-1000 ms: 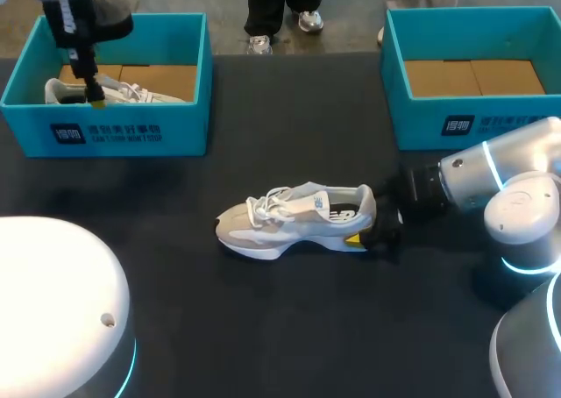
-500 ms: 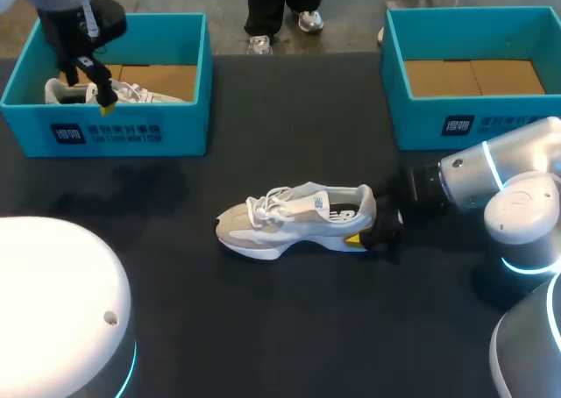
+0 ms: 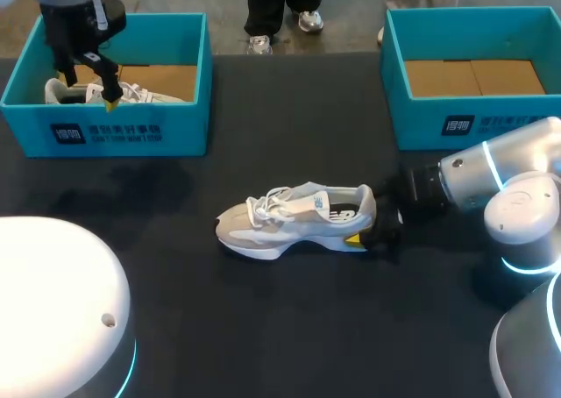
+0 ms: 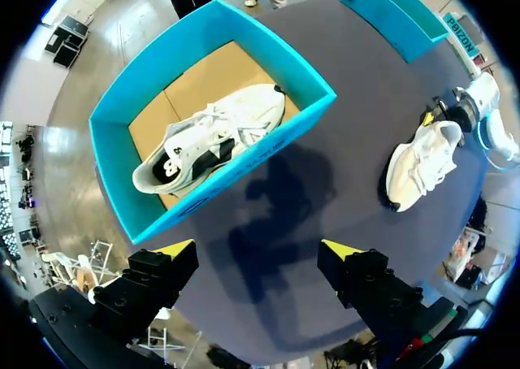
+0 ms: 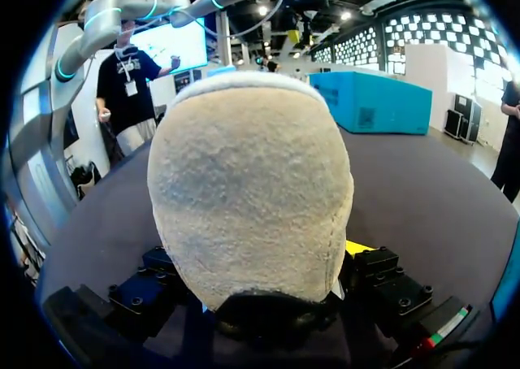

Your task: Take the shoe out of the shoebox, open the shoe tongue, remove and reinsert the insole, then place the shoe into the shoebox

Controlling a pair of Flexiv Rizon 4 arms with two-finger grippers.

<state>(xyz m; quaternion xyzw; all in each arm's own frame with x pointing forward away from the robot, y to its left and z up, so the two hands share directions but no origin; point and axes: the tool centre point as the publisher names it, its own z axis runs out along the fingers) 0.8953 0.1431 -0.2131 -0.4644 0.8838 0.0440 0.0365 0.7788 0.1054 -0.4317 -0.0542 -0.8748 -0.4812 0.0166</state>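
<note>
Right pincer (image 5: 258, 281): pinching the heel of the white and beige lace-up trainer (image 3: 296, 216), with the fuzzy heel cup wedged between its fingers. One yellow tip (image 5: 358, 246) shows tight against the heel; the other is hidden behind it. The trainer stands upright on its sole on the dark table (image 3: 263, 328), toe pointing straight away from this pincer. A teal shoebox with a brown card floor (image 3: 508, 122) sits off to the side of the right arm, well apart from the trainer.

Left pincer (image 4: 258, 249): fingers spread wide. It hangs above another teal cardboard shoebox (image 4: 280, 137), which lies just ahead of the fingers. Inside, a white trainer with black lining (image 4: 213, 135) lies along the wall nearer this pincer. The table trainer is well off to one side.
</note>
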